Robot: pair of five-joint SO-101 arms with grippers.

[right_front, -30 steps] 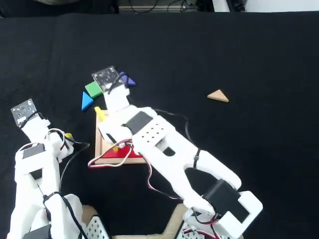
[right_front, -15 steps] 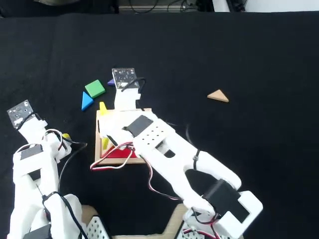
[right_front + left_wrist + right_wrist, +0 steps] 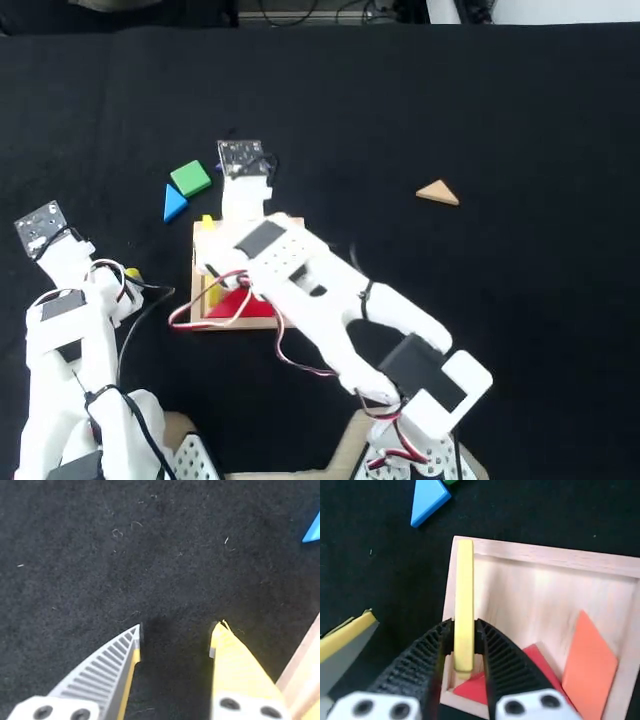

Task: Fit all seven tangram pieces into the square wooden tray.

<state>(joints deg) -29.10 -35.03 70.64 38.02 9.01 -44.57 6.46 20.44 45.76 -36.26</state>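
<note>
The left gripper [image 3: 175, 630] hangs over bare counter [image 3: 100, 540], fingers released. The right gripper [image 3: 464, 625] has its fingers clenched on the yellow piece [image 3: 464, 580], which stands on edge along the tray [image 3: 545, 555] wall nearest the blue triangle [image 3: 427, 500]. It should probably be let go now, then shift inward off the rim, then tip flat onto bare wood beside the red piece [image 3: 537, 652] and orange piece [image 3: 590, 665].

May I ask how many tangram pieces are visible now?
6: red piece and orange piece lie in the tray; the right gripper holds the yellow piece at its rim; green square, blue triangle and tan triangle lie outside. Another may hide under an arm.
</note>
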